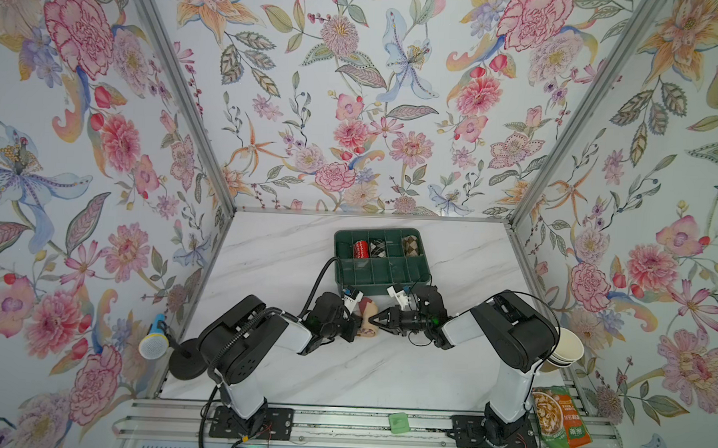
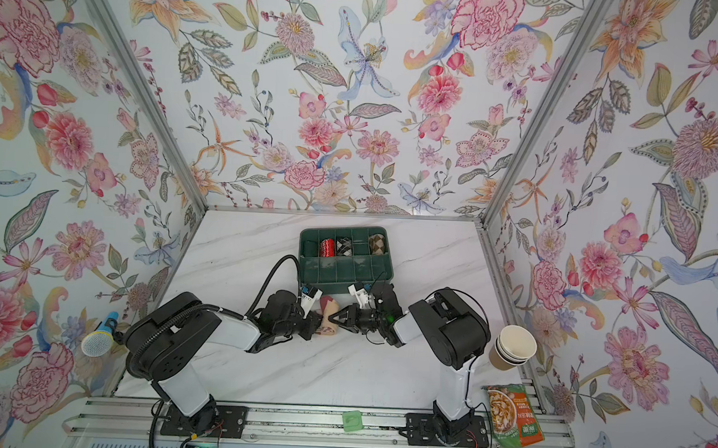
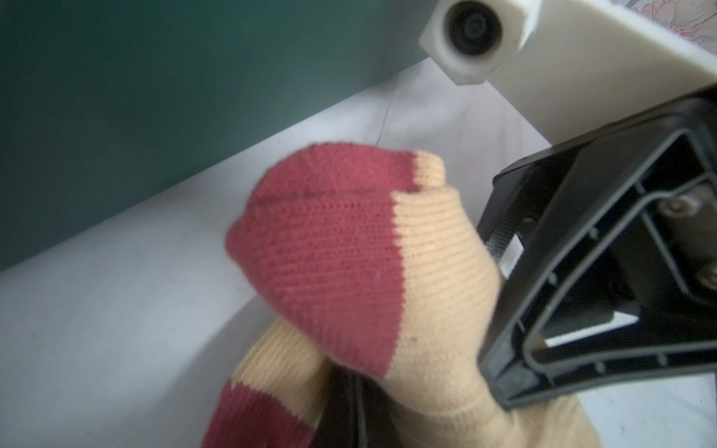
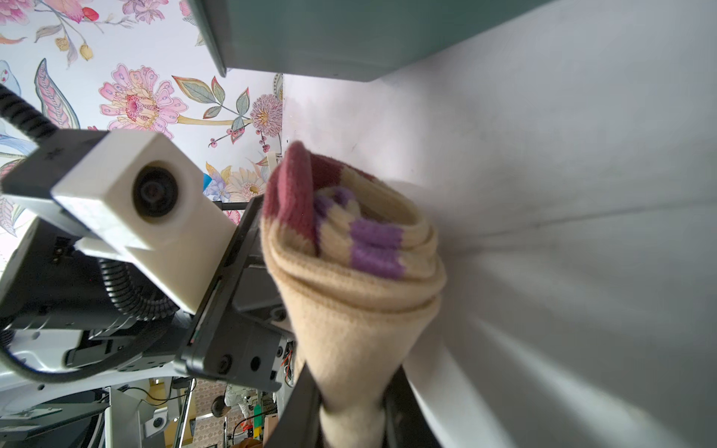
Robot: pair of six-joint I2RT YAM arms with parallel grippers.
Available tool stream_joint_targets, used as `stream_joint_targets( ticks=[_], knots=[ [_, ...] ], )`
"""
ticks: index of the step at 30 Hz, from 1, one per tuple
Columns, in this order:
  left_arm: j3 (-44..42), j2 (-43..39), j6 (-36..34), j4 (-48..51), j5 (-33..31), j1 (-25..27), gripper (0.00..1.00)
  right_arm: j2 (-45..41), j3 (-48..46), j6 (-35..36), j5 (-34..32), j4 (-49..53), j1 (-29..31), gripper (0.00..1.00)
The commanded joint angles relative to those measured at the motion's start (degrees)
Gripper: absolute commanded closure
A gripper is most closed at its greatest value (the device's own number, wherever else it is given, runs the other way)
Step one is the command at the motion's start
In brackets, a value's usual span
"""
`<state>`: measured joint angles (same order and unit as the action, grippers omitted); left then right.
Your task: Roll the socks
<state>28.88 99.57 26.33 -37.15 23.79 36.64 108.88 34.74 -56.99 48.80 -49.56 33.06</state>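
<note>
The sock (image 1: 366, 310), cream with maroon and purple stripes, is bunched into a loose roll low over the white marble desk (image 1: 289, 251). In both top views it sits just in front of the green organiser tray and between the two claws. Whether it rests on the surface cannot be told. At the far left, a blue-handled microphone (image 1: 152, 343) stands at the desk's edge beside a round black base (image 1: 185, 361). Next comes the left claw (image 1: 355, 324), clenched tight against the sock's left side. In the left wrist view, cream and maroon fabric lies on either side of its dark fingers (image 3: 345, 411), and it is unclear whether a fold is pinched between them. The right claw (image 1: 373, 319) meets the sock from the opposite side and grasps it. In the right wrist view the cream end narrows between its two fingers, and the spiralled layers of the roll face the camera. Just behind, the organiser tray (image 1: 367, 290) holds three rolled socks (image 1: 376, 248) in its back row: red, black-and-white check, and brown argyle. At the right edge stands a stack of paper cups (image 2: 514, 348), and nearer the front rail lies an orange and green snack packet (image 2: 515, 415).
</note>
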Motion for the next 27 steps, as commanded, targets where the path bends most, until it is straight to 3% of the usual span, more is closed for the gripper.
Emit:
stream_joint_targets(
  ticks=[1, 6, 15, 18, 20, 23, 27],
  knots=[
    [-3.6, 4.9, -0.8, 14.6, -7.5, -2.2, 1.00, -0.2, -1.3, -3.2, 6.4, -5.4, 0.0, 0.95],
    [-3.9, 4.8, -0.6, 14.2, -7.6, -2.4, 1.00, -0.5, -2.0, -8.7, 7.5, -13.0, -0.5, 0.95],
    [-4.2, 4.5, -0.7, 13.9, -7.8, -2.7, 1.00, -2.8, -1.9, -1.0, 9.8, -0.2, -0.5, 0.94],
    [-4.3, 4.5, -0.5, 13.7, -7.8, -2.7, 1.00, -4.4, -1.2, 4.0, 10.5, 7.8, -0.5, 0.94],
    [-4.3, 4.4, -0.5, 13.8, -7.7, -2.7, 1.00, -5.9, 0.8, 10.5, 8.6, 19.4, -0.3, 0.94],
    [-4.2, 4.3, -0.5, 13.8, -7.5, -2.7, 1.00, -7.8, 5.3, 21.1, 1.5, 38.9, 0.7, 0.94],
    [-4.3, 3.4, -0.2, 14.2, -6.7, -2.7, 1.00, -8.8, 8.2, 23.5, -6.9, 46.3, 1.8, 0.94]
  ],
)
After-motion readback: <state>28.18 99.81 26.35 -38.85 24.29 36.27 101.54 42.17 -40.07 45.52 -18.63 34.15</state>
